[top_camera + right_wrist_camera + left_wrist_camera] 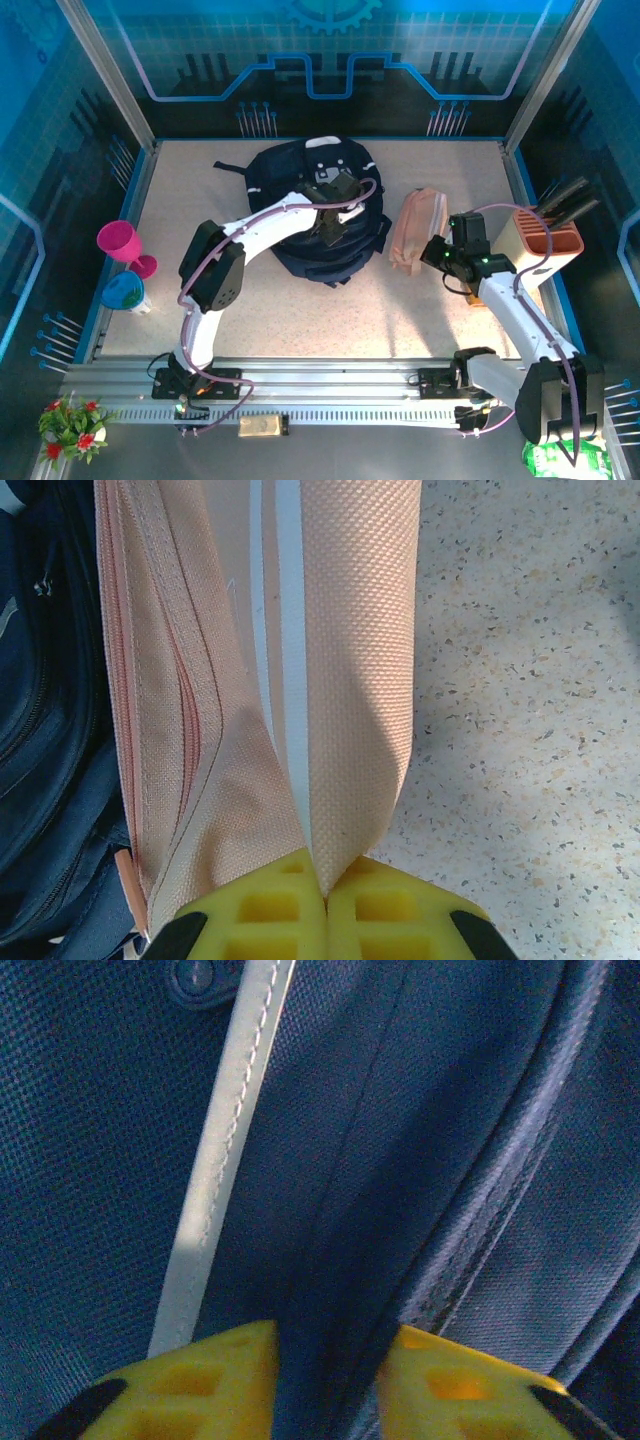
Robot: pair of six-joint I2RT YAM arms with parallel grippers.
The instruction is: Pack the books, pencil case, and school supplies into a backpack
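Likely soft and light, the pencil case (300,680) sits just beside the backpack (290,165), its limp woven end pinched fast in the right gripper (325,890), a fair hold, while the left gripper (330,1345) straddles a backpack fold, clamped or not I cannot tell

White arms (270,225) with black joints, looping purple cables (345,205), yellow latticed jaws.
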